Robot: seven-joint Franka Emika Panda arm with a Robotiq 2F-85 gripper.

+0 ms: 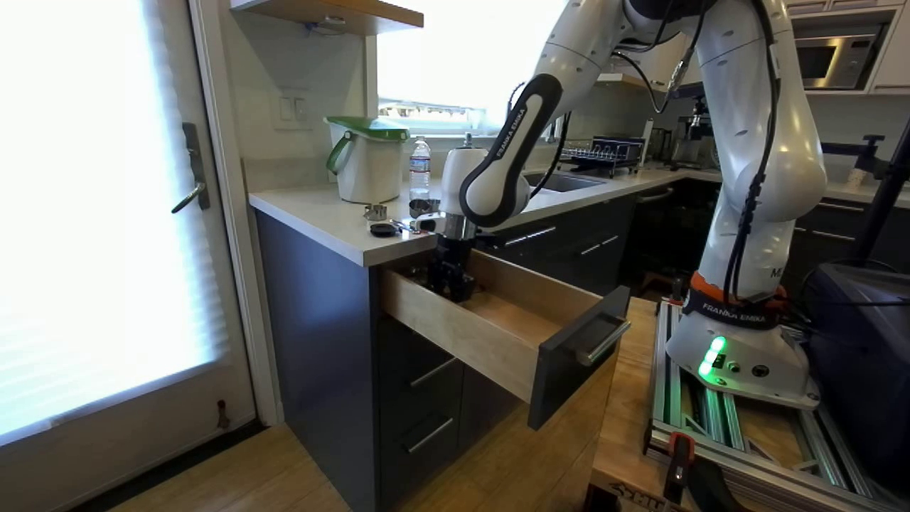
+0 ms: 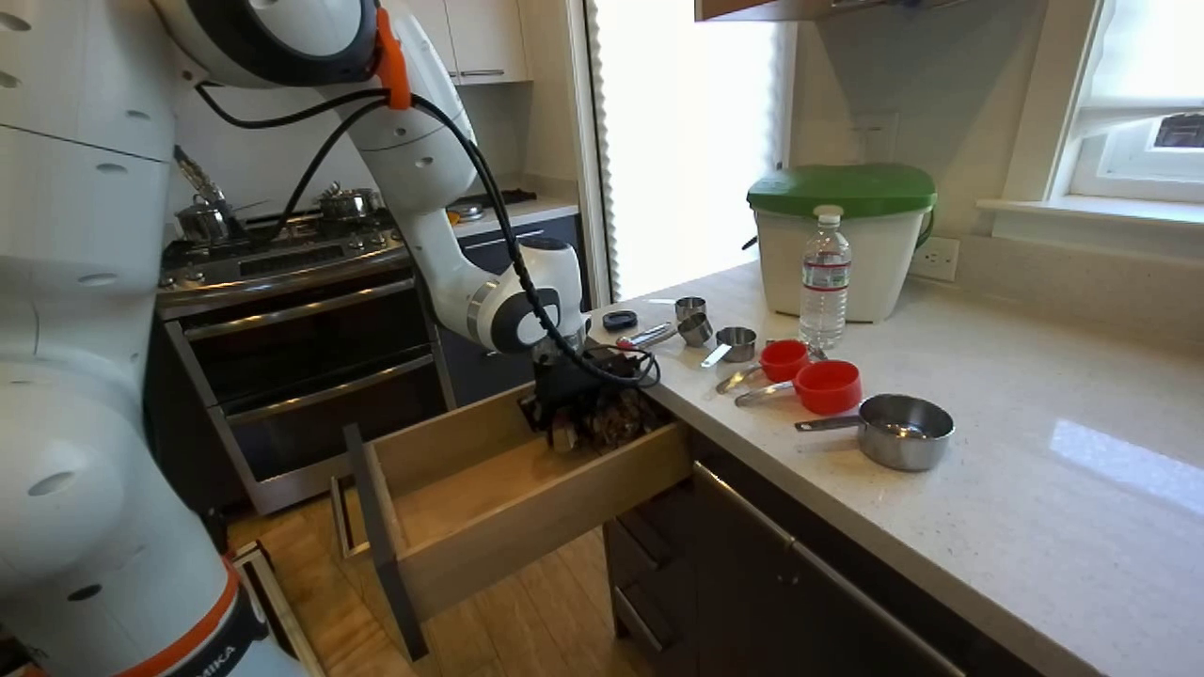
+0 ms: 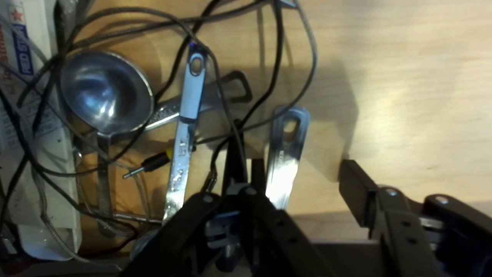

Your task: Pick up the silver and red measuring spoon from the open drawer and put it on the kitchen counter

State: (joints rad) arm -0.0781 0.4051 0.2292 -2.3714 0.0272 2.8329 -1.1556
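The open drawer [image 1: 462, 327] has light wood sides and a dark grey front; it also shows in an exterior view [image 2: 555, 527]. My gripper [image 3: 303, 171] is down inside the drawer's inner end, also seen in both exterior views [image 1: 451, 281] [image 2: 569, 414]. Its fingers are apart. A silver spoon handle [image 3: 287, 154] with a slot lies between them, close to the left finger, with a gap to the right finger. No red shows on this handle; its lower end is hidden behind the gripper. The pale kitchen counter [image 1: 306, 213] is just above the drawer, also in an exterior view [image 2: 1035, 470].
In the drawer, tangled cables [image 3: 311, 65], a round metal scoop [image 3: 107, 92], another silver handle [image 3: 180, 165] and a white packet [image 3: 34, 115] lie left of the gripper. The counter holds red cups [image 2: 828, 386], a steel cup [image 2: 905, 432], a bottle [image 2: 825, 282] and a green-lidded bin [image 2: 842, 244].
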